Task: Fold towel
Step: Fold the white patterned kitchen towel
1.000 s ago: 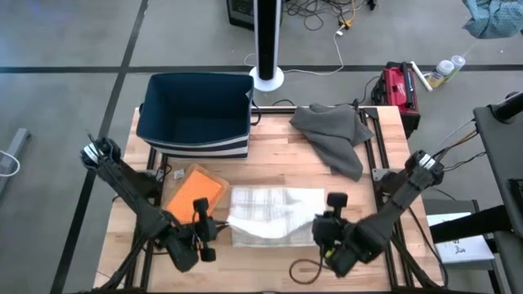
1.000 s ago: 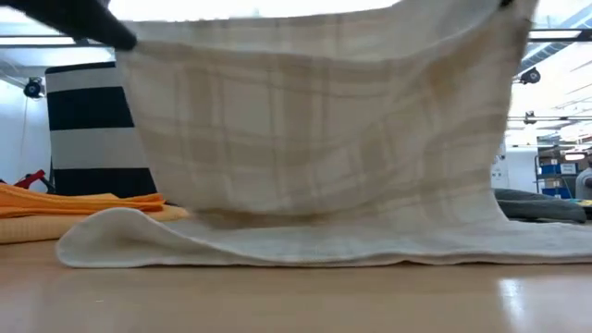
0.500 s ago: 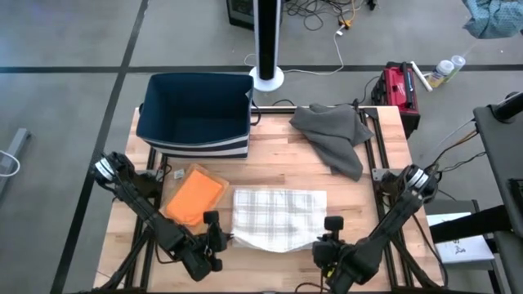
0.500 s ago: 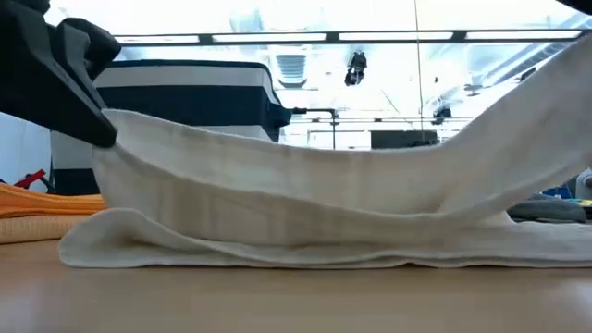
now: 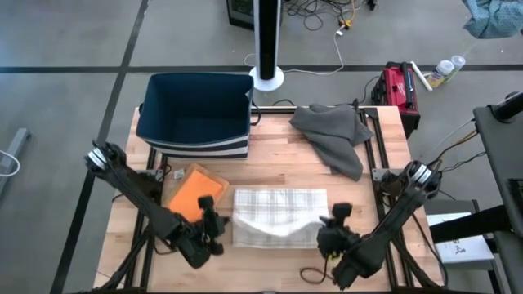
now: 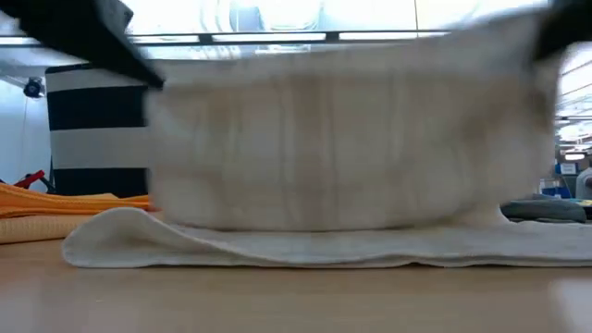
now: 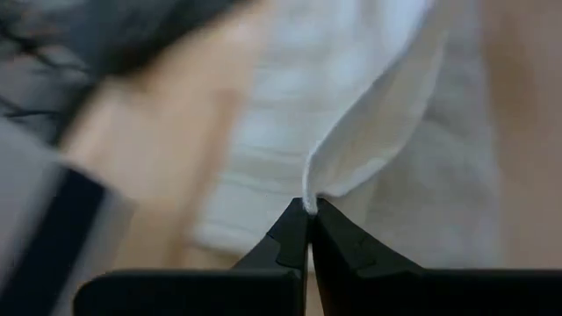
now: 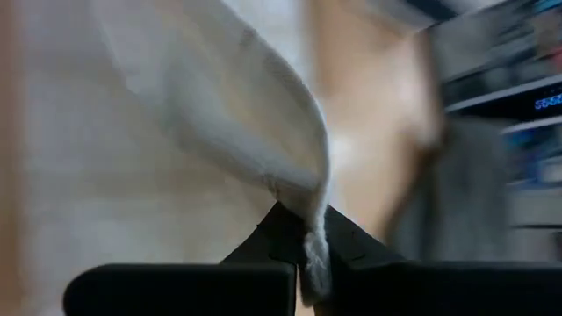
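Observation:
A cream plaid towel (image 5: 276, 214) lies on the wooden table (image 5: 270, 167), its near part flat on the wood. Its upper layer is raised as a flap (image 6: 342, 139) stretched between my two grippers. My left gripper (image 5: 215, 225) is shut on the flap's left corner, and my right gripper (image 5: 333, 222) is shut on its right corner. In the low view the two dark grippers show at the top left (image 6: 92, 37) and the top right (image 6: 566, 28); the bottom layer (image 6: 305, 245) rests on the table. My left gripper pinches the flap's left corner (image 7: 309, 195) between its two fingers, coming slanting down from the near left. The cloth rises from the fingertips as a folded peak, and the rest trails down to the table. My right gripper pinches the flap's right corner (image 8: 309, 206) between its two fingers, slanting down from the near right. A bunched fold of cloth runs back between the fingers. The corner is lifted clear, and the flap runs toward the other gripper.
A folded orange cloth (image 5: 194, 196) lies just left of the towel. A navy bin with striped sides (image 5: 196, 114) stands at the far left. A crumpled grey cloth (image 5: 333, 135) lies at the far right. Bare wood shows along the near edge.
Both grippers first dropped toward the table's near edge, so the raised edge sagged and the towel spread out. They then rose and went toward the far edge, lifting the upper layer's held edge again into an upright flap. The near part stayed on the table.

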Robot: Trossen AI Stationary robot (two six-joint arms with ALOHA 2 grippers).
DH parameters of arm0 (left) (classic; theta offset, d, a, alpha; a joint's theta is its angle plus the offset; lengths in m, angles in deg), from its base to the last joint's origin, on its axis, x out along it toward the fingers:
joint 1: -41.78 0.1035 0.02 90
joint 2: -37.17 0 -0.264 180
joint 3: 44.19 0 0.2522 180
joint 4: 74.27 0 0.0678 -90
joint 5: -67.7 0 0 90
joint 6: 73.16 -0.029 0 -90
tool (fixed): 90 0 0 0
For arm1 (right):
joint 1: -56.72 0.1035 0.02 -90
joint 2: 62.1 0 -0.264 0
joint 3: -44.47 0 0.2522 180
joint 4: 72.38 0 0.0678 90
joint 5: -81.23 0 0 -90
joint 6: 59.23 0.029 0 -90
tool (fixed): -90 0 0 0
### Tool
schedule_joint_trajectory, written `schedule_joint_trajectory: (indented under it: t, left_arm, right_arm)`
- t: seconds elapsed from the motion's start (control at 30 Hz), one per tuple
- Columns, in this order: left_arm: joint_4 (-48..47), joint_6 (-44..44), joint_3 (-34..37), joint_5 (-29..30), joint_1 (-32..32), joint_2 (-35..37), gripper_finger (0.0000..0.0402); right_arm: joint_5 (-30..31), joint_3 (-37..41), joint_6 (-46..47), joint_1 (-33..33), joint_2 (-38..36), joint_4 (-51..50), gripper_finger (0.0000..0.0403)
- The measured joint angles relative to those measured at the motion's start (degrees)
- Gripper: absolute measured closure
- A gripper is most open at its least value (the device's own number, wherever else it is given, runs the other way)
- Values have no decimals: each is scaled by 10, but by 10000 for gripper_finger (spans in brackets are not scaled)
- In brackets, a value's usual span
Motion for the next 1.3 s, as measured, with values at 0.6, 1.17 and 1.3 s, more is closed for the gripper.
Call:
schedule_joint_trajectory:
  t: [0.6, 1.17, 1.3]
  left_arm:
    - [-45, -157, 0, 82, 258, 148, 401]
    - [93, -96, 61, -74, 98, 123, 401]
    - [148, -85, 92, -75, 60, 90, 401]
  right_arm:
    - [213, 98, -23, -230, -166, -91, 400]
    - [-42, 204, -54, -52, -188, 246, 400]
    - [-43, 212, -46, -10, -177, 333, 401]
